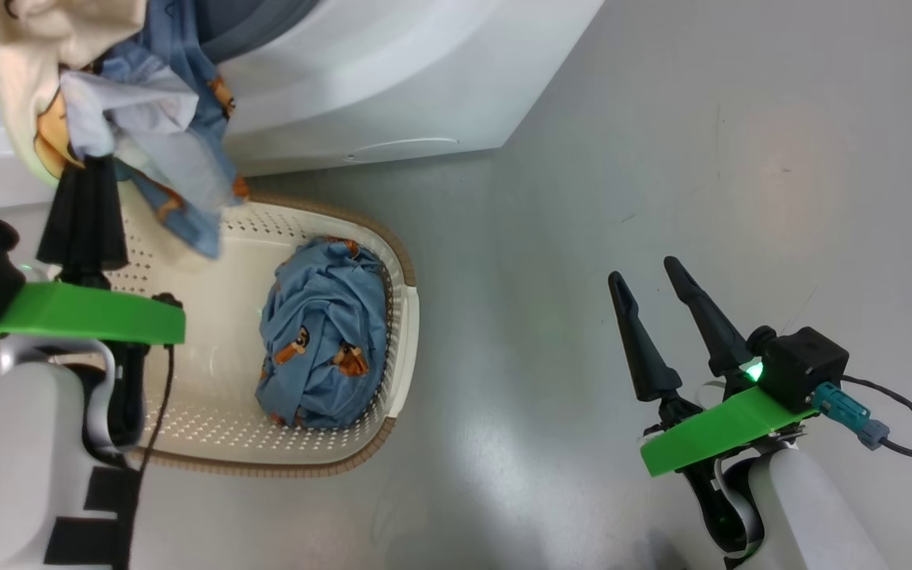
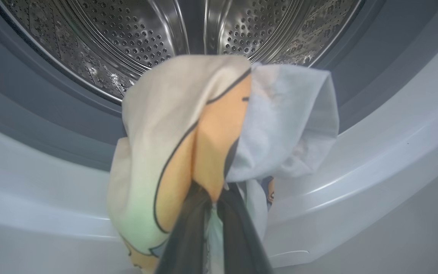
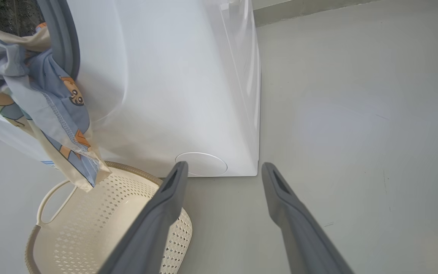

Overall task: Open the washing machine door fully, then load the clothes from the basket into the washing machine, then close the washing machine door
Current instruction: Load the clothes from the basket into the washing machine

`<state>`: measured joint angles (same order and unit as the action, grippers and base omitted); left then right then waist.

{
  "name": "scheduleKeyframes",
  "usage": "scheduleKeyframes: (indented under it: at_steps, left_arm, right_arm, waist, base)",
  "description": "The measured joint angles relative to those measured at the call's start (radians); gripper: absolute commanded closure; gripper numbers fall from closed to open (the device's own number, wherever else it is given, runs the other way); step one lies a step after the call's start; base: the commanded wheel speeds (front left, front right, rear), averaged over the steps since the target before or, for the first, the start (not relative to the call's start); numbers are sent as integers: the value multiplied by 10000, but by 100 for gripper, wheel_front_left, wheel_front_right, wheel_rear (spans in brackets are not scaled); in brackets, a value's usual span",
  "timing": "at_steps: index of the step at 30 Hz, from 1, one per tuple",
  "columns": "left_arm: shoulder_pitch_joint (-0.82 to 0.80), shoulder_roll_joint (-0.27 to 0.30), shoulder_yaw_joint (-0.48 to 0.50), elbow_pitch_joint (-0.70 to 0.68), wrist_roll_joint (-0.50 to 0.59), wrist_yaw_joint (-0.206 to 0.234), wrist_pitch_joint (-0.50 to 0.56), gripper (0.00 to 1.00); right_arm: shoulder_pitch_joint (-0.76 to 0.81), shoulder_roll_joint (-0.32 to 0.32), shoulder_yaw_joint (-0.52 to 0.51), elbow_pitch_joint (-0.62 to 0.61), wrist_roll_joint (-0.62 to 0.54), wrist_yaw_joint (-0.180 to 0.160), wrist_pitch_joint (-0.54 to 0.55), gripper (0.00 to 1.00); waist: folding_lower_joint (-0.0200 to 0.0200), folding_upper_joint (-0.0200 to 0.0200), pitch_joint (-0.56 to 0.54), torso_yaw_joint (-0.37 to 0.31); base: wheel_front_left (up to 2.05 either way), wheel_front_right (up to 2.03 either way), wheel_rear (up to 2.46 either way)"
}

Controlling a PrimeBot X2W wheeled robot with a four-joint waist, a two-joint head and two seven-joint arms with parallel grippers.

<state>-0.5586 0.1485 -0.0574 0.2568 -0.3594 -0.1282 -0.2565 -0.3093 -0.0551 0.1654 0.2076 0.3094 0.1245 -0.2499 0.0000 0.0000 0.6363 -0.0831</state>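
**A:** Where has the laundry got to?

**B:** A bundle of light blue fabric [image 1: 163, 119] printed with small orange-brown cartoon animals hangs from the left gripper [image 1: 85, 162]. Its two long dark fingers [image 2: 188, 236] are pressed together on a fold of the cloth. It is held up before the open mouth of the big white boxy front-loading washing machine [image 1: 393, 71].

**A:** Is it inside yet?

**B:** No. In the left wrist view the cloth sits in front of the perforated steel drum [image 2: 127, 38] and the grey rubber gasket [image 2: 51, 110] ringing it, cream and orange underside showing. Whether it brushes the gasket, I cannot tell from here.

**A:** And the rest?

**B:** The second bundle [image 1: 325, 332], same blue print, lies crumpled in the small cream-white perforated plastic basket [image 1: 210, 380] with the brown woven-look rim, towards its right end. The basket stands on the smooth grey floor [image 1: 662, 119] just in front of the machine. The hanging cloth's lowest corner dangles over the basket's rim near one handle.

**A:** What about the other arm?

**B:** The right gripper [image 1: 644, 271] hovers over bare floor, well apart from the basket, fingers spread and holding nothing. In the right wrist view it points towards the round service flap [image 3: 207, 160] low on the machine's front.
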Motion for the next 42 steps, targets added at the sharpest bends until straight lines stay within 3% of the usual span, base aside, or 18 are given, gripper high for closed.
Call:
scheduleKeyframes:
  at_steps: [6, 15, 34, 37, 42]
  left_arm:
    - [-944, 650, -207, 422, 318, 2, -2, 100]
    - [-3398, 1352, -1035, 2182, 215, 0, 169, 100]
    - [-7315, 1705, -1824, 5603, 268, 4, 2280, 100]
    - [-7714, 1678, -1998, 5856, 403, 17, 2196, 100]
    - [-8562, 1741, -2309, 5917, 995, 196, 742, 100]
  right_arm:
    - [0, -2, 19, 21, 15, 0, 0, 0]
    - [0, 0, 115, 8, 96, 0, 0, 0]
    - [27, 6, 368, -46, 550, 0, 0, 0]
    - [69, 4, 477, -48, 560, 0, 0, 0]
    - [137, 8, 583, -104, 560, 0, 0, 0]
  waist:
    - [0, 0, -79, -55]
    - [0, 0, 31, -295]
    - [0, 0, 896, -774]
    - [0, 0, 999, -817]
    - [0, 0, 1183, -924]
  base:
    - [0, 0, 0]
    - [0, 0, 0]
    - [0, 0, 0]
    - [0, 0, 0]
    - [0, 0, 0]
